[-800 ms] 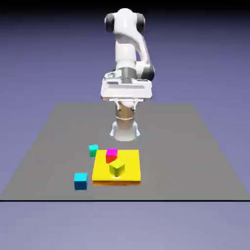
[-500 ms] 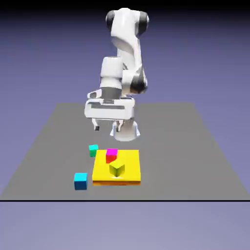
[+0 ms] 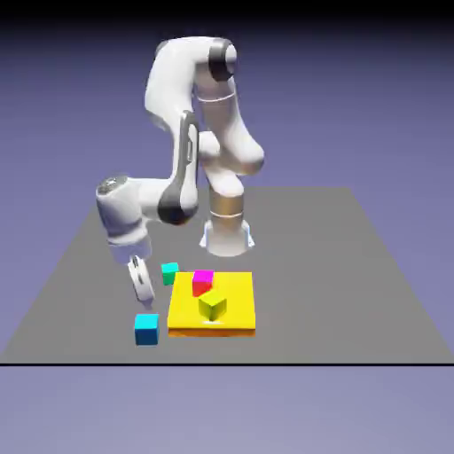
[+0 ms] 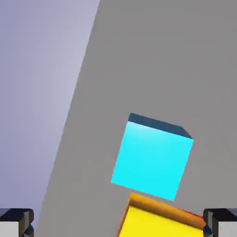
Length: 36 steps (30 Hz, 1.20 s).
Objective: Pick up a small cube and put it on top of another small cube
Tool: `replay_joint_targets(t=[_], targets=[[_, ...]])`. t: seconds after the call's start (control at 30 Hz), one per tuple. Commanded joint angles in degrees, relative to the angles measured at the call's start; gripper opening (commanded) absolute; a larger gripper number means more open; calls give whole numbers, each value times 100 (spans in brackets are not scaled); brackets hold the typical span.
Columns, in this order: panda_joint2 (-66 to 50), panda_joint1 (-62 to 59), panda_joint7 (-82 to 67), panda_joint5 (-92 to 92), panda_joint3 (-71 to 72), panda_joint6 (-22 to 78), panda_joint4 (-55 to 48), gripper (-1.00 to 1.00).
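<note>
Resting on the grey tabletop [image 3: 355, 266] near its front edge, cyan-blue cube [image 3: 146, 328] just beside the yellow slab [image 3: 235, 310], bare surface to its left. Hovering above it, empty claw [image 3: 140, 282], fingertips [image 4: 16, 222] spread wide. Sitting on the slab's back corner, magenta-topped cube [image 3: 203, 281]. No writing visible.

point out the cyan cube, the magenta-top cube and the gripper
cyan cube [image 3: 146, 328], exterior view, on its front face
magenta-top cube [image 3: 203, 277], exterior view, on its pink top
gripper [image 3: 142, 293], exterior view, between its fingertips, above the cyan cube
</note>
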<state>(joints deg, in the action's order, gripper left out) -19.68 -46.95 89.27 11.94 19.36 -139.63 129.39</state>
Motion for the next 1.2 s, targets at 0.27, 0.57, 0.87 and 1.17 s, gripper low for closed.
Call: replay_joint_targets(t=[0.27,0.57,0.87,1.17], targets=[[-576,963,-322,945,-1030,171,-253,0],[-976,2830,-1222,2257,-2746,123,-352,0],[-1065,3248,-1423,2551,-3131,112,-374,-100],[-666,1381,-524,1239,-1414,160,-275,-100]])
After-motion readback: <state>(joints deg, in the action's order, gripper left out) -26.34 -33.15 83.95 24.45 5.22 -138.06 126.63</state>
